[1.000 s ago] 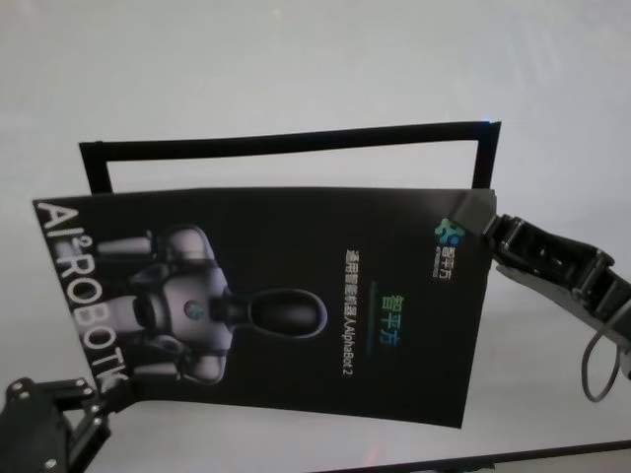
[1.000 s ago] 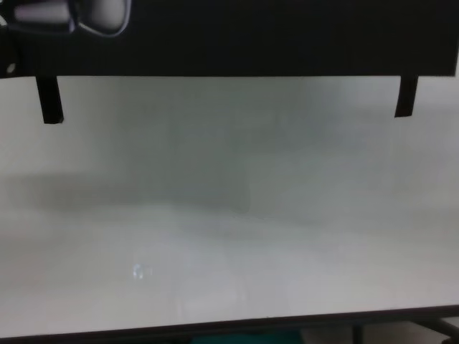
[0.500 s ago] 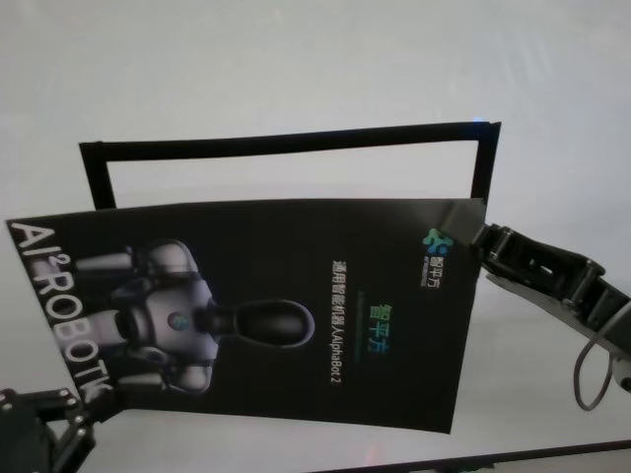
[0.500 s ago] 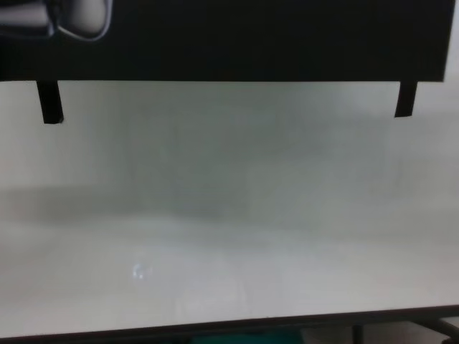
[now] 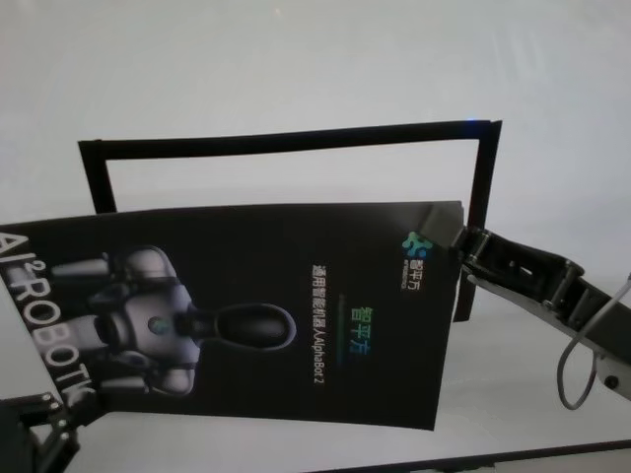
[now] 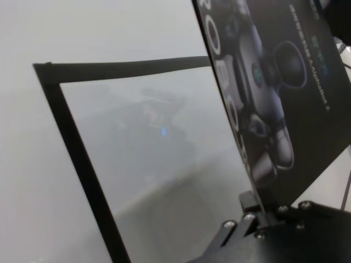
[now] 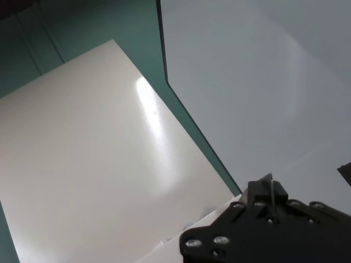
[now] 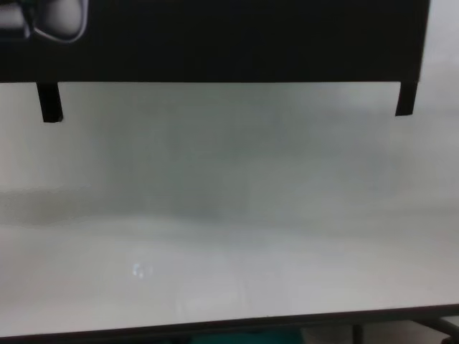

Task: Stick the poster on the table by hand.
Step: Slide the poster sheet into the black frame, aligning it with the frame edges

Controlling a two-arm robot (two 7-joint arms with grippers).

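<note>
The wide matte white table (image 5: 296, 59) carries a three-sided outline of narrow black tape strips (image 5: 286, 141). Above it, partly covering that outline, hangs the large glossy black poster (image 5: 256, 315) printed with a grey-white robot, held clear of the tabletop between both arms. The black right gripper (image 5: 463, 246) is clamped on its far right corner. The black left gripper (image 6: 258, 219) pinches the near left edge, low at the table's front
</note>
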